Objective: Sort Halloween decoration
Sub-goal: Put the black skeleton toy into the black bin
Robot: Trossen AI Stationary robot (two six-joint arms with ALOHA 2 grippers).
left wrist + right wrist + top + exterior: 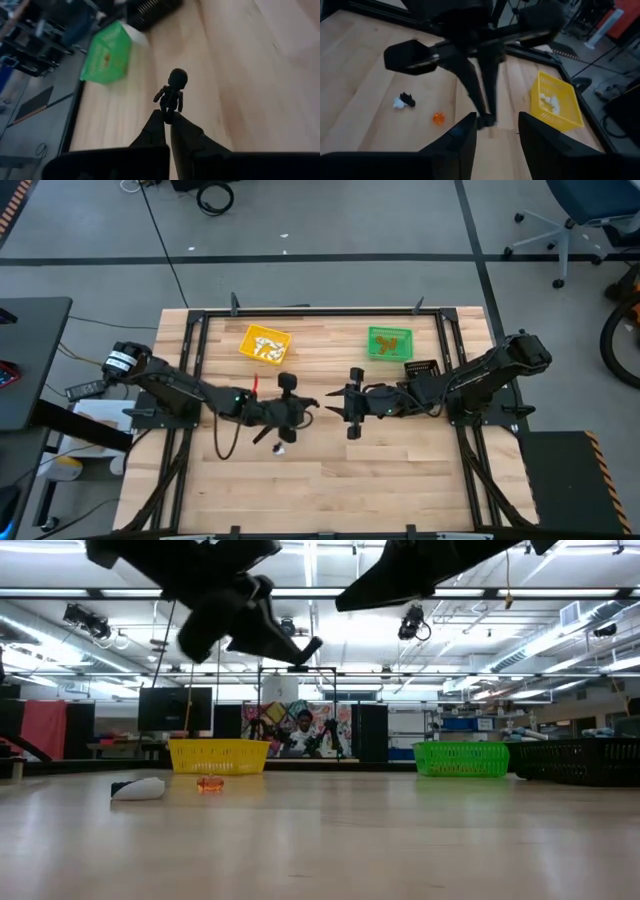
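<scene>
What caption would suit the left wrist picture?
The left gripper, shut on a small black figure, holds it above the wooden table, green bin beyond.

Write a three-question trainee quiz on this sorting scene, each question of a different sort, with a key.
1. True or false: the left pincer is shut on the black figurine.
2. Which bin holds the white trinkets: A the yellow bin, B the green bin, C the black bin?
3. Fill in: loose on the table lie a white trinket and an ______ one.

Key: 1 true; 2 A; 3 orange.
</scene>
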